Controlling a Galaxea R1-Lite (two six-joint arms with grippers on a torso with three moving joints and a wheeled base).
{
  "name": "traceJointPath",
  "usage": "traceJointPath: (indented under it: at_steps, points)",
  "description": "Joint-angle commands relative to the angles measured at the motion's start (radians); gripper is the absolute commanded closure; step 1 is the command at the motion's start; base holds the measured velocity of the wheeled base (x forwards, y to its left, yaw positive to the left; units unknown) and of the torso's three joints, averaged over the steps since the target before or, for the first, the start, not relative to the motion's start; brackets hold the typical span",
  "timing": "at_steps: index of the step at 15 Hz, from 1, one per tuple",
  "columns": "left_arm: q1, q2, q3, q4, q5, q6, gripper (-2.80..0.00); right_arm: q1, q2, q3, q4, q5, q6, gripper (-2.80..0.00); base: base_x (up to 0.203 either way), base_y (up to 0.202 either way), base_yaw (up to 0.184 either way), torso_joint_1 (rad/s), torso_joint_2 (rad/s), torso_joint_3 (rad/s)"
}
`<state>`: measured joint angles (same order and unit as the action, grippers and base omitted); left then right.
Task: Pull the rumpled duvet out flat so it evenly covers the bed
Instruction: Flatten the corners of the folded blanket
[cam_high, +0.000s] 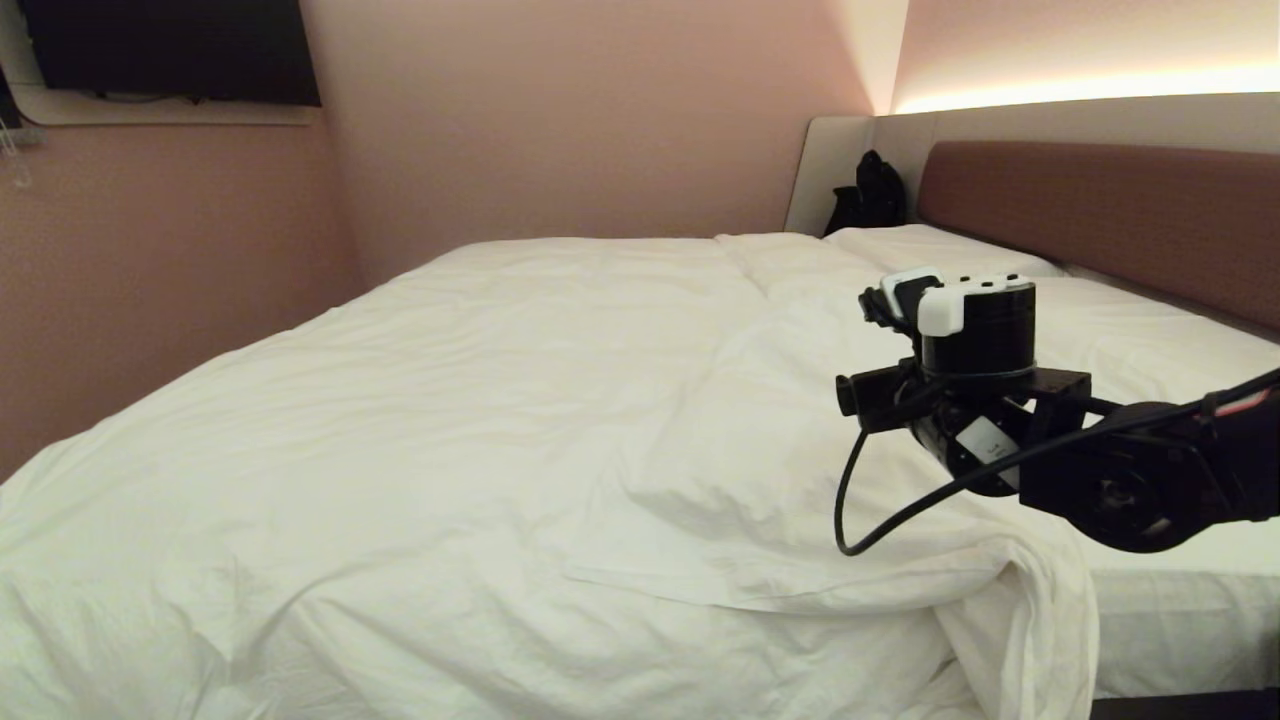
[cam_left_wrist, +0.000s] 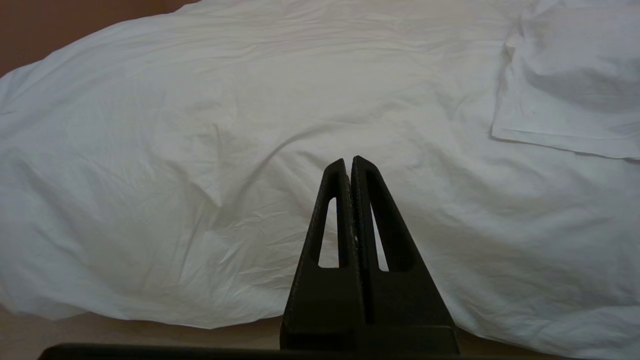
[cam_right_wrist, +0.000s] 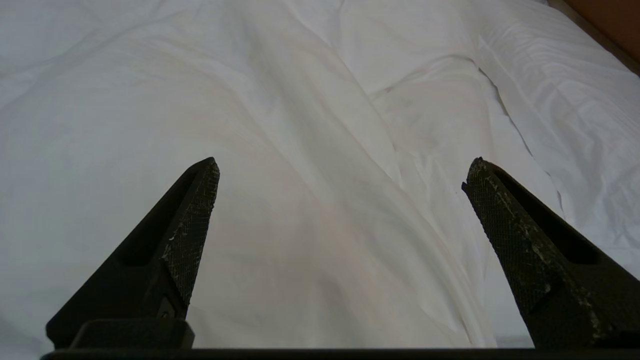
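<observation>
The bed (cam_high: 1180, 590) fills the head view, headboard (cam_high: 1100, 215) at 2 o'clock. The duvet (cam_high: 480, 420) is spread over most of it from 9 to 4 o'clock, but its near corner at 5 o'clock is seen folded back on itself, with bare sheet (cam_high: 1190, 600) exposed to the right of the fold. Pillows (cam_high: 940, 248) are lying at 1 o'clock, just below the headboard, with a dark bag (cam_high: 868, 195) propped in the corner beyond them.

The right gripper (cam_right_wrist: 340, 172) is held above the duvet near the folded corner — jaws spread fully wide, nothing between them, only rumpled cover seen below. The left gripper (cam_left_wrist: 348, 165) is parked low at the bed's edge, fingers pressed together, nothing held.

Risks, as judged from here:
- Only the top layer of the fold may be pinched — the corner would then be dragged without unfolding.
- The sheet could be caught along with the duvet, both being white and hard to tell apart.
- If too little fabric is taken, slip under the pull is likely.
- The dangling cable (cam_high: 850, 500) under the right wrist could be snagged on the cover.
</observation>
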<state>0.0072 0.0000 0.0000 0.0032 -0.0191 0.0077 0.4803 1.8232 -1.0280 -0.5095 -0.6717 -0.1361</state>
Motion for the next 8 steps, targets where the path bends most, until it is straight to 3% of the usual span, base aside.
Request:
traceJointPath:
  at_steps: [1,2,8]
  points:
    - [0.0,0.0,0.0,0.0,-0.001,0.0,0.0,-0.014,0.022,-0.02,0.019,0.0,-0.002,-2.8,0.0,0.0,0.0,0.0,0.0,0.0]
    - [0.0,0.001,0.0,0.0,-0.001,0.0,0.0,-0.019,0.021,-0.024,0.029,0.001,-0.004,0.0,0.0,0.0,0.0,0.0,0.0,0.0]
    - [0.0,0.0,0.0,0.0,-0.001,0.0,0.0,-0.028,0.091,-0.199,0.133,0.001,-0.004,0.0,0.0,0.0,0.0,0.0,0.0,0.0]
